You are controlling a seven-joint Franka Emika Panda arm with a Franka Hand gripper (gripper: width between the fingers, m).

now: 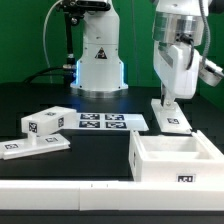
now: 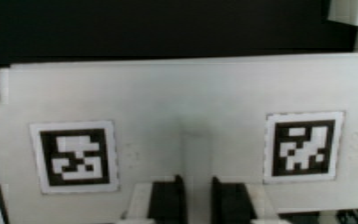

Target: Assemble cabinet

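Where the fingers (image 1: 165, 98) hang, a cabinet panel (image 1: 172, 121) lies directly beneath.

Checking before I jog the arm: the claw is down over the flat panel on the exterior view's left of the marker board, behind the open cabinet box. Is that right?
Wrong side. The exterior view shows the claw down over the flat panel on that view's right of the marker board, not its left. It is behind the open cabinet box, as you said.
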